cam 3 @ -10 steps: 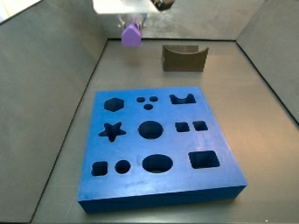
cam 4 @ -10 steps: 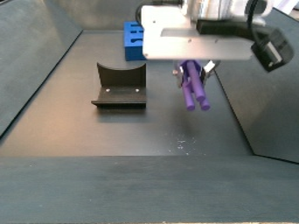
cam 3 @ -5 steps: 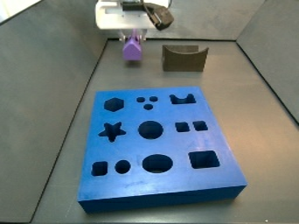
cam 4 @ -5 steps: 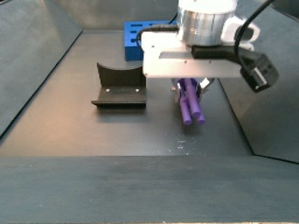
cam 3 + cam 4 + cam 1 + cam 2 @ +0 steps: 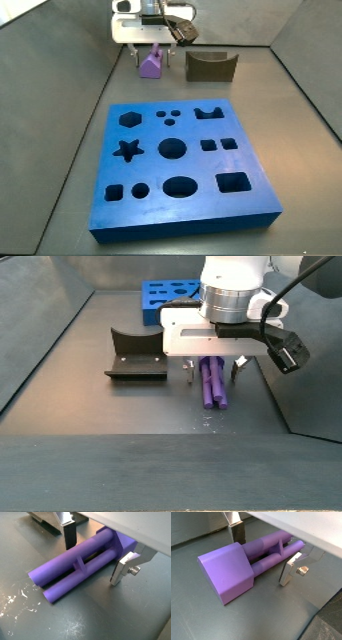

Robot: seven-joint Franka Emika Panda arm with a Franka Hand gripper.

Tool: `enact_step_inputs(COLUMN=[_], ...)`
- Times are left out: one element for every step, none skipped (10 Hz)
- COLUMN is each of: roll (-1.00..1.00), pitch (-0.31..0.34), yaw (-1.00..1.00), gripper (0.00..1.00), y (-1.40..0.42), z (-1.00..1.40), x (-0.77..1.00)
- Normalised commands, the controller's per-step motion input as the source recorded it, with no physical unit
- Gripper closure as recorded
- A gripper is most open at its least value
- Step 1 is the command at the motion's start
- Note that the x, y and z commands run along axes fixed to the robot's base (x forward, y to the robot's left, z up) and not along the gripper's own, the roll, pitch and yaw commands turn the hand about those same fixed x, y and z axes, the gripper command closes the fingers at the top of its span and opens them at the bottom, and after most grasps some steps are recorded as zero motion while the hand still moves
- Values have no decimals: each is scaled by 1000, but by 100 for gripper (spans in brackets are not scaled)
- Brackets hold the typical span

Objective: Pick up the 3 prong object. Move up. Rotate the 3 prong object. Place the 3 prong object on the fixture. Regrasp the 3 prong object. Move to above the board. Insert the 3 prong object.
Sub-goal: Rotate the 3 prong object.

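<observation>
The board (image 5: 185, 170) is lying at six o'clock of the fixture (image 5: 210, 66). The gripper (image 5: 218, 362) is straddling the 3 prong object (image 5: 215, 385), which is lying on the floor at nine o'clock of the fixture, its fingers (image 5: 123, 568) parted, apparently clamping nothing. Opening fully should be giving a clean release.

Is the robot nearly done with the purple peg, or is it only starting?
Past the start, it seems. The task doesn't look done: the 3 prong object lies on the floor, not on the fixture. In hand: the gripper straddles it, low over the floor, for the release. Left: rising away empty.
</observation>
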Motion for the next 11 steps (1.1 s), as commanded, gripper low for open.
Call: enact_step_inputs(roll=[-1, 7, 17, 29, 45, 69, 84, 98, 109, 0, 1], pitch=[7, 39, 59, 79, 87, 88, 91, 90, 92, 0, 1], yaw=[0, -3, -9, -13, -14, -16, -11, -4, 6, 1000, 1000], gripper=[0, 0, 0, 0, 0, 0, 0, 0, 0, 0, 0], y=[0, 3, 5, 6, 8, 8, 5, 2, 1, 0, -7], z=[1000, 1000, 1000, 1000, 1000, 1000, 1000, 905, 769, 0, -136], x=[-5, -17, -15, -15, -19, -23, -30, -32, -32, 0, -2])
